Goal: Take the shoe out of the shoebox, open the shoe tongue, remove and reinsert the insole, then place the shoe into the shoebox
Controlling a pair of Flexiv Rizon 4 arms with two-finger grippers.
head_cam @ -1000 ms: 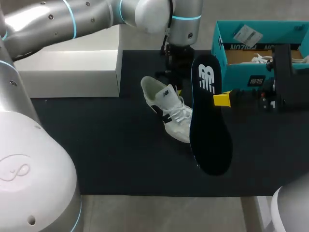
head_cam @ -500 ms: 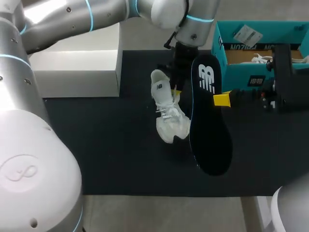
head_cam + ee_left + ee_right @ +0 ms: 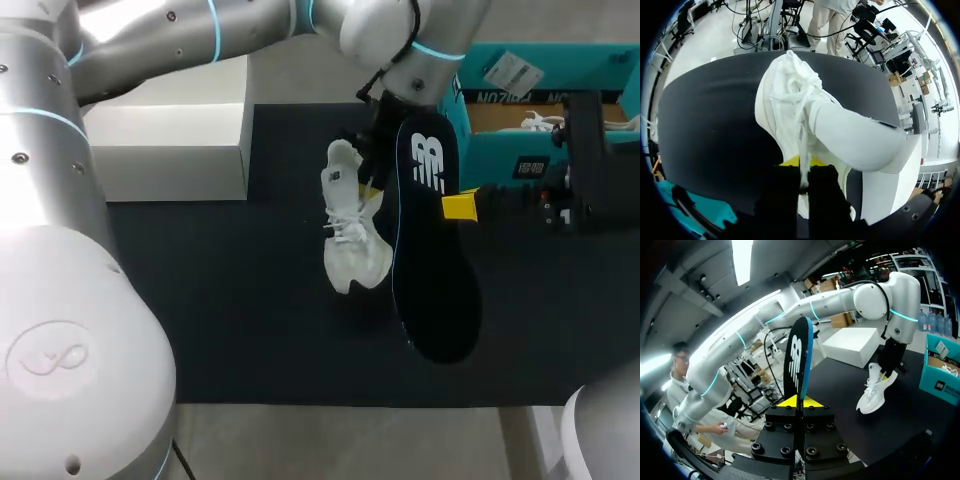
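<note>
1. Swung round within the last second: shoe point(image 3: 350, 235), gone from lying aslant, toe to the right, to pointing toe near and heel far, pinched at its heel end by left gripper point(image 3: 372, 185), fingers closed on the fabric.
2. Held unmoved just right of it: black insole point(image 3: 432, 240), clamped at its middle by right gripper point(image 3: 460, 207), yellow tips tight.
3. Likely lining up for reinsertion; insole not yet in.
4. Elsewhere on the black mat point(image 3: 220, 300): teal shoebox point(image 3: 590, 60) far right, second shoe point(image 3: 535, 122) inside; white box point(image 3: 170, 140) far left.
5. Possibly in the way: left wrist, crowding the shoe's opening beside the insole's far end.
</note>
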